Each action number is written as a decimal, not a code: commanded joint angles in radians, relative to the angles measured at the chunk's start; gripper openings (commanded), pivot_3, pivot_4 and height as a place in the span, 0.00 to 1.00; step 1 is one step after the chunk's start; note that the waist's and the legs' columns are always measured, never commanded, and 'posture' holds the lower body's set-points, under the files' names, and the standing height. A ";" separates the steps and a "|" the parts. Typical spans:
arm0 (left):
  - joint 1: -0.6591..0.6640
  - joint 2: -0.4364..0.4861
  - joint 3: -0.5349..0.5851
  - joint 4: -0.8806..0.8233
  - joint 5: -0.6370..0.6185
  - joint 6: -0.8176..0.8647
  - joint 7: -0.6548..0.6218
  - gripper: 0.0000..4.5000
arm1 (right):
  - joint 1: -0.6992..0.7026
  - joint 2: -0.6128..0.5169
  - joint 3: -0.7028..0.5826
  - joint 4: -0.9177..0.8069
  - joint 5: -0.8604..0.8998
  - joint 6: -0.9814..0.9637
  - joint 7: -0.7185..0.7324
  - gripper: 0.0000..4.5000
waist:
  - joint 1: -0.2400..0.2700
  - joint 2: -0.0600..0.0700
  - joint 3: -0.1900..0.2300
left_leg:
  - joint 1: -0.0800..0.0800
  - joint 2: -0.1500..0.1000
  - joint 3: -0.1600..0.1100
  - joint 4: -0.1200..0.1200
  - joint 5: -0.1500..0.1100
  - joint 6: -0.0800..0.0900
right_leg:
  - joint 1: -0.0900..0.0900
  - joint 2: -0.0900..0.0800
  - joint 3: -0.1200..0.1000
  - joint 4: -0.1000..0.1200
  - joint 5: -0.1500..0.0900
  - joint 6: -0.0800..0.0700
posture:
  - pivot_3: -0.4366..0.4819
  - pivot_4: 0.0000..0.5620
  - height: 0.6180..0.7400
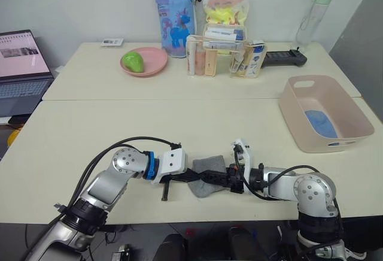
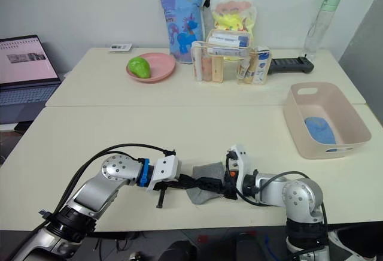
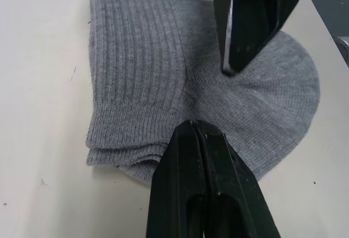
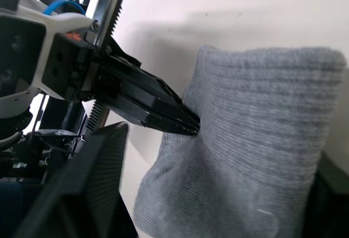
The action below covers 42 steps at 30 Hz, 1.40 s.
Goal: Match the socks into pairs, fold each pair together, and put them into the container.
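Soft grey ribbed socks (image 1: 206, 177), stacked as a pair near table's front edge. Left gripper (image 1: 200, 176) pinches them closed & right gripper (image 1: 218, 178) is still open at them, probably mid-fold. Pale pink plastic tub (image 1: 299, 126) waits far right.

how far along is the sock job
Done: a light blue sock bundle lies in the pink container. In hand: both the left pincer and right pincer work the folded grey socks at the table's near edge. Left: getting the grey ones into the container.
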<state>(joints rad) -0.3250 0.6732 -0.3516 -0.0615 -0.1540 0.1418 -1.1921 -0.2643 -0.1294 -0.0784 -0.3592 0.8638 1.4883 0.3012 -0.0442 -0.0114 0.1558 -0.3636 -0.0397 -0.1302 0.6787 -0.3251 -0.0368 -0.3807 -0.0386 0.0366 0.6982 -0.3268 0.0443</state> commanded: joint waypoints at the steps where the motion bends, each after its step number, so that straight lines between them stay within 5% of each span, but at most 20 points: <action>1: 0.006 0.011 0.001 0.036 0.029 0.003 0.001 0.00 | -0.019 0.004 -0.015 -0.022 0.026 -0.005 0.013 0.53 | 0.000 0.000 0.000 | 0.000 0.000 0.000 0.000 0.000 0.000 | 0.000 0.000 0.000 0.000 0.000 0.000 | 0.48 0.27 0.69; 8: -0.015 -0.030 0.027 0.037 -0.033 0.057 0.006 0.00 | 0.002 -0.023 -0.037 -0.106 0.041 -0.018 0.014 0.00 | 0.003 0.001 0.000 | 0.000 0.000 0.000 0.000 0.000 0.000 | 0.000 0.000 0.000 0.000 0.000 0.000 | 0.48 0.27 0.69; 15: -0.184 -0.179 0.089 -0.045 -0.179 0.277 0.086 0.00 | 0.027 -0.252 -0.219 -0.364 0.065 -0.134 0.047 0.00 | 0.020 0.001 0.002 | -0.010 -0.002 -0.002 0.004 0.000 0.000 | -0.006 -0.001 -0.003 0.000 0.000 0.001 | 0.48 0.27 0.69; 20: -0.296 -0.267 0.079 -0.064 -0.226 0.350 0.096 0.00 | 0.010 -0.458 -0.405 -0.391 0.042 -0.217 0.048 0.00 | 0.012 0.000 0.002 | -0.013 -0.003 -0.001 0.003 0.001 -0.002 | -0.008 -0.002 -0.002 -0.002 0.001 0.002 | 0.48 0.27 0.69; 24: -0.387 -0.320 0.088 -0.066 -0.292 0.458 0.095 0.20 | 0.048 -0.720 -0.445 -0.346 -0.148 -0.390 0.118 0.00 | 0.012 0.002 0.004 | -0.012 -0.002 0.001 0.002 0.001 0.000 | -0.008 -0.001 0.000 -0.001 0.001 0.002 | 0.48 0.27 0.69; 28: -0.461 -0.369 0.101 -0.066 -0.324 0.512 0.128 0.47 | 0.249 -1.040 -0.362 -0.204 -0.550 -0.761 0.216 0.00 | 0.016 -0.001 0.004 | -0.012 -0.004 0.003 0.003 0.001 0.001 | -0.007 0.000 0.000 -0.001 0.001 0.002 | 0.48 0.27 0.69; 35: -0.454 -0.367 0.085 -0.100 -0.328 0.523 0.142 0.98 | 0.208 -1.143 -0.174 0.119 -0.920 -1.159 0.132 0.00 | 0.007 -0.002 0.005 | -0.008 -0.002 0.012 0.003 0.004 -0.002 | -0.007 -0.001 0.005 0.000 0.002 0.003 | 0.48 0.27 0.69; 42: -0.435 -0.360 0.072 -0.138 -0.327 0.537 0.153 1.00 | 0.094 -1.121 0.063 0.318 -1.082 -1.316 0.234 0.00 | 0.013 -0.002 0.005 | -0.008 0.000 0.017 0.003 0.004 -0.002 | -0.007 -0.001 0.005 -0.001 0.002 0.003 | 0.48 0.27 0.69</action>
<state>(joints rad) -0.7523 0.3154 -0.2786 -0.1599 -0.4708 0.6805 -1.0466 -0.1389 -1.2513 -0.0129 -0.0558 -0.1974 0.1926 0.5140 -0.0312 -0.0135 0.1607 -0.3719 -0.0399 -0.1123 0.6822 -0.3213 -0.0393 -0.3876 -0.0400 0.0419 0.6976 -0.3250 0.0478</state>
